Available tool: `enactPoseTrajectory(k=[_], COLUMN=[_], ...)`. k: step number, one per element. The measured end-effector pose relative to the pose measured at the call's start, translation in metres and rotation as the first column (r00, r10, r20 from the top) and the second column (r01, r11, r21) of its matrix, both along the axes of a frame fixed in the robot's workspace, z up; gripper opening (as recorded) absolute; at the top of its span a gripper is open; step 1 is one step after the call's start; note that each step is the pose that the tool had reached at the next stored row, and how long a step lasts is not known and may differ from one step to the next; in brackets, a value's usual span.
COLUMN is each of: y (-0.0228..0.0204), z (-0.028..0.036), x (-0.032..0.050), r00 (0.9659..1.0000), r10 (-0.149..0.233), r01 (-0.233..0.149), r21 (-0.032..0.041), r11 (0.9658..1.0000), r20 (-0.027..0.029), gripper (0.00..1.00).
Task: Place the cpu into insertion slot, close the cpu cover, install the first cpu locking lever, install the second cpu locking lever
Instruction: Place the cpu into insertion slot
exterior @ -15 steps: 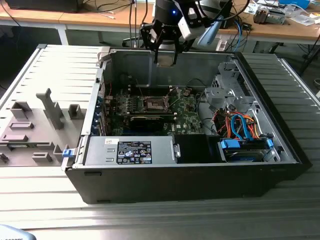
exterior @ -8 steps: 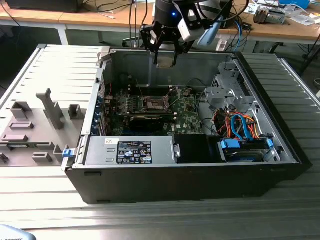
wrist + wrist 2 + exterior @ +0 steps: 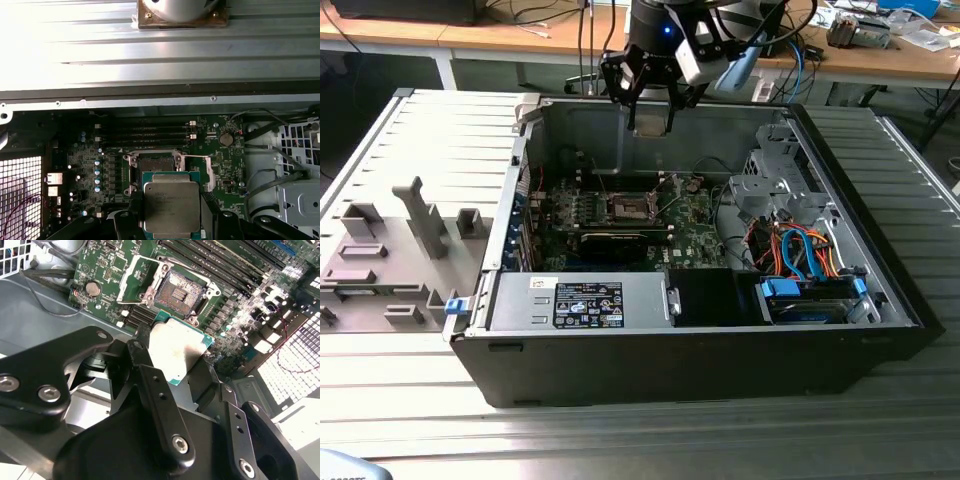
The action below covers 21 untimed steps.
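My gripper [image 3: 650, 118] hangs above the open computer case, over its far wall. It is shut on the cpu [image 3: 177, 345], a flat silvery square with a green edge, pinched between the two black fingers [image 3: 134, 207]. The cpu [image 3: 171, 204] is level, held clear above the green board. The insertion slot [image 3: 182, 289] lies open with its dark centre bare, just beyond the chip's edge in both wrist views. The same slot [image 3: 154, 162] shows its silvery rim, and it sits mid-board in the exterior view [image 3: 630, 207]. The cpu cover [image 3: 134, 276] stands flipped open on the slot's coin-battery side.
Long black memory slots [image 3: 145, 132] run beside the socket. A power supply box [image 3: 605, 300] fills the case's near side. A drive cage with blue and orange cables [image 3: 800, 255] sits at the exterior view's right. A grey fixture tray [image 3: 400, 245] lies outside on the left.
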<state>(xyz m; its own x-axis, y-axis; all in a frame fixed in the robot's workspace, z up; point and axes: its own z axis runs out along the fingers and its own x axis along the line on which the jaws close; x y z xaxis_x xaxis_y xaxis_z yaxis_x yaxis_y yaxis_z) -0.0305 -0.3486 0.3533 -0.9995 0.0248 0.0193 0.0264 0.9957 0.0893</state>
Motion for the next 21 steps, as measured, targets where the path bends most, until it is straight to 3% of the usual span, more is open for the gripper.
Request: enactPoseTrajectory(k=[21], y=[0.0], z=[-0.0039], x=[0.0], r00=[1.0], r10=[0.0], r01=[0.0], r21=[0.0], r11=[1.0], r20=[0.0], gripper=[0.55])
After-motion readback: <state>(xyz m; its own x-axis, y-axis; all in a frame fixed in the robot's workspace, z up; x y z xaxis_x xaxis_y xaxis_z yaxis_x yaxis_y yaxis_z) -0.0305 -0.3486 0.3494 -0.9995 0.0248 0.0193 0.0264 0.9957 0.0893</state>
